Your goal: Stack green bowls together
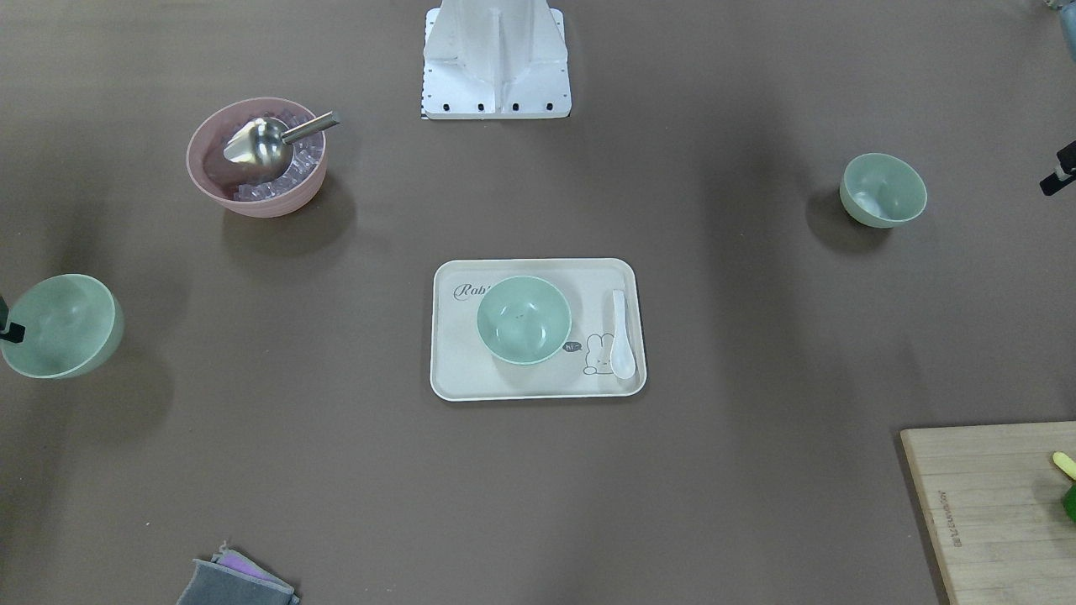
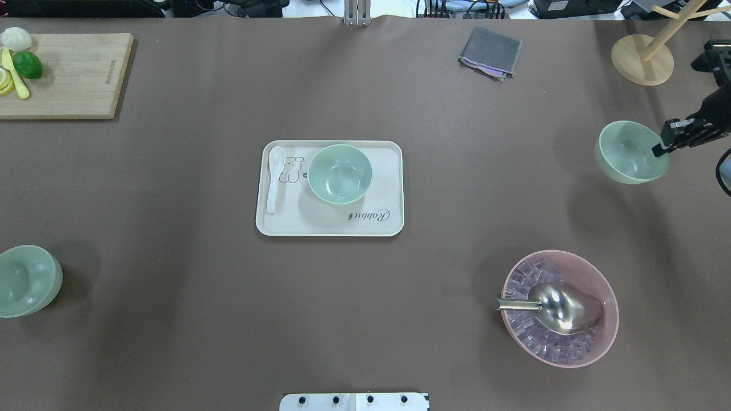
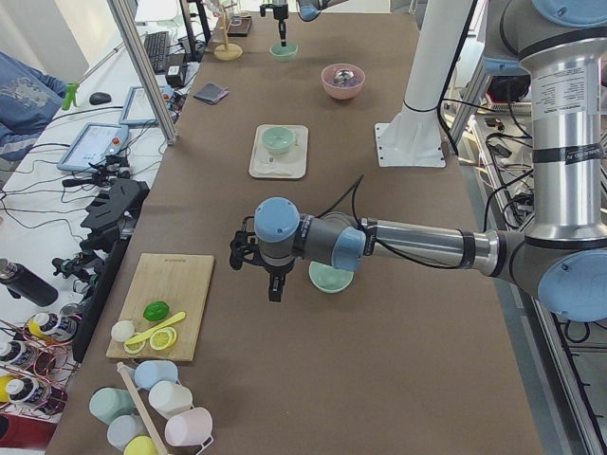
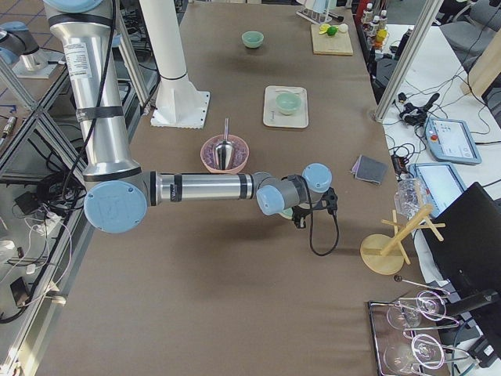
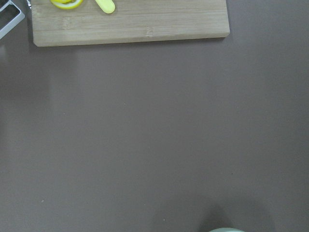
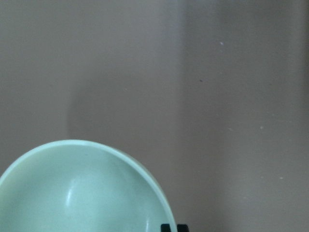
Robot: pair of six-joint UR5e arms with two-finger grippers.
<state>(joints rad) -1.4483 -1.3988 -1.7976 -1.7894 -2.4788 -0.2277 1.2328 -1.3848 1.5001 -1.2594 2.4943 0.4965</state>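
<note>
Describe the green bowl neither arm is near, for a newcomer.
Find the cream tray at the table's centre. The green bowl sits on it beside a white spoon; the left-end bowl and right-end bowl are off the tray.

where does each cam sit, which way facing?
Front-facing: across table, facing robot base.
Overhead: above table's middle, looking down; right claw grips green bowl.
Exterior left: left end; left arm near.
Exterior right: right end; right arm near.
Left wrist: down at cutting board.
Right wrist: into gripped bowl; fingertip shows.
All exteriors share the tray.
</note>
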